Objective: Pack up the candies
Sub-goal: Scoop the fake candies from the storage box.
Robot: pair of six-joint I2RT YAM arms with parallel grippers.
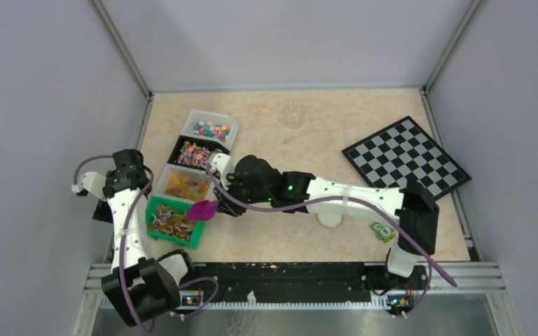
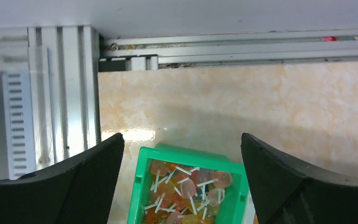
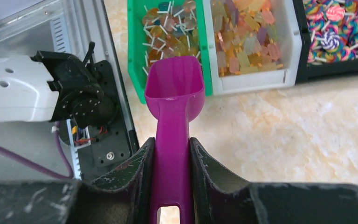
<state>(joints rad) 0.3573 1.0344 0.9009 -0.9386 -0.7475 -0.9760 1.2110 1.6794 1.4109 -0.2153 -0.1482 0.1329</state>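
— Starting at the right gripper: clamped on anything?
— Clamped on the scoop, by the handle, pinched from both sides. Bowl end empty, poised over the near rim of the green bin, just beside the white bin.
— And the left gripper?
— Spread wide, gripping nothing. Hanging to the left of that green bin.
— Where to look for the candies?
— In the clear bin, last of 4 in the row and farthest from the arm bases. Well apart from the scoop, past the white bin of orange and yellow sweets and the black bin of swirl lollipops.
— Anything else on the table?
— Off to the right, a chessboard. Toward the back, a clear cup. Partly under the right forearm, a cream lid. Close to the right elbow, a green block.
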